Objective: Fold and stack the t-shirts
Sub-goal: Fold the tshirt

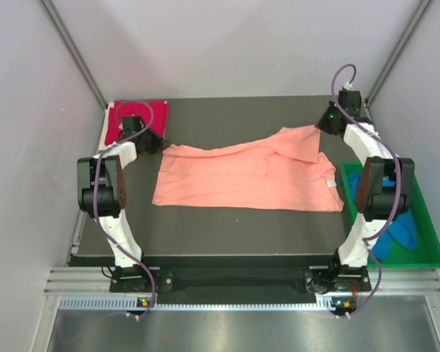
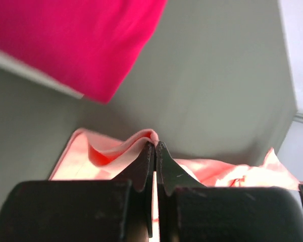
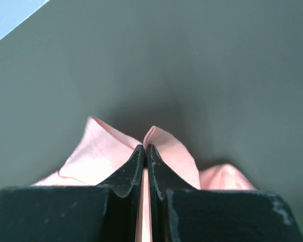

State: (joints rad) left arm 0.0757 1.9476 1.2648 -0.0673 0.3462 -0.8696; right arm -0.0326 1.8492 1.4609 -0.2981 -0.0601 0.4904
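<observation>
Both left end effector (image 2: 154, 146) and right end effector (image 3: 145, 147) pinch salmon-pink t-shirt's (image 1: 242, 180) edge.

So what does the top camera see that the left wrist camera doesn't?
Only the top view: the green tray with the blue t-shirt in it. Only the left wrist view: the left tool up close, shut on a raised fold. Both: the pink t-shirt, the red t-shirt and the dark table.

You are looking at a dark grey counter (image 1: 227, 227) sitting inside pale lilac walls (image 1: 227, 44), with soft even light falling on it and an aluminium rail (image 1: 235, 301) running along its near edge.
</observation>
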